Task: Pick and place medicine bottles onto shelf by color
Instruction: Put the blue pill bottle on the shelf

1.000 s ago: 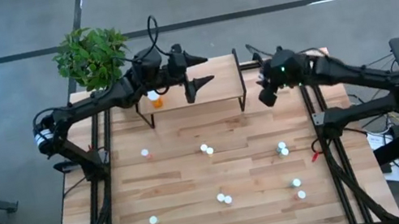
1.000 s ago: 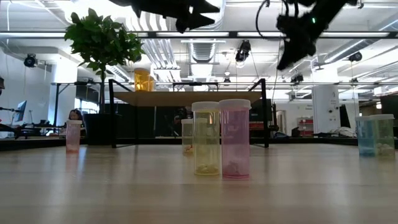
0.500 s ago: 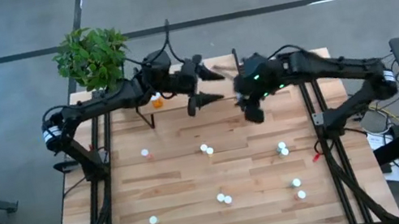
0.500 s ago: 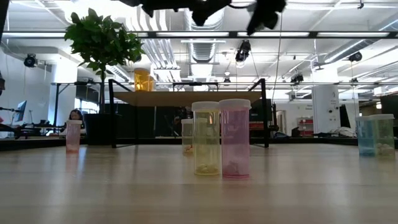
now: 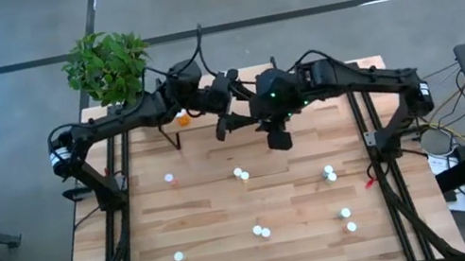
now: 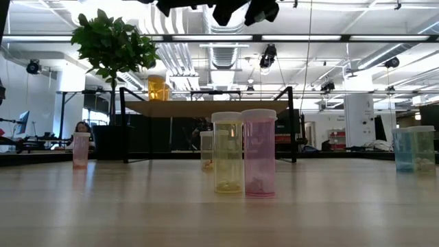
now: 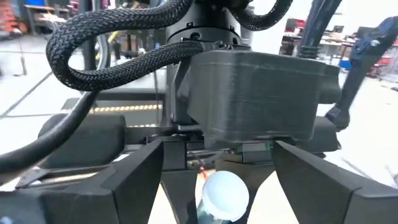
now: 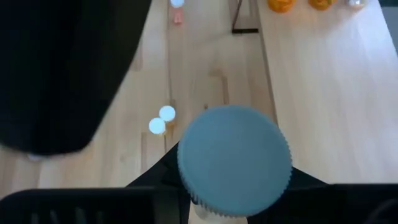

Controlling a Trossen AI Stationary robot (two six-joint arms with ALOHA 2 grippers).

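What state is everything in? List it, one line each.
left gripper: open, empty, over the shelf
right gripper: shut on a capped bottle
orange bottle: upright on the shelf
yellow bottle: upright on the table, capped
pink bottle: upright beside the yellow one, capped
teal bottles: upright on the table

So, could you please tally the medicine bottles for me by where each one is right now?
Medicine bottles standing on the tabletop: 10
Orange bottles on the shelf: 2
Bottle held in the right gripper: 1
Total: 13 that I can make out
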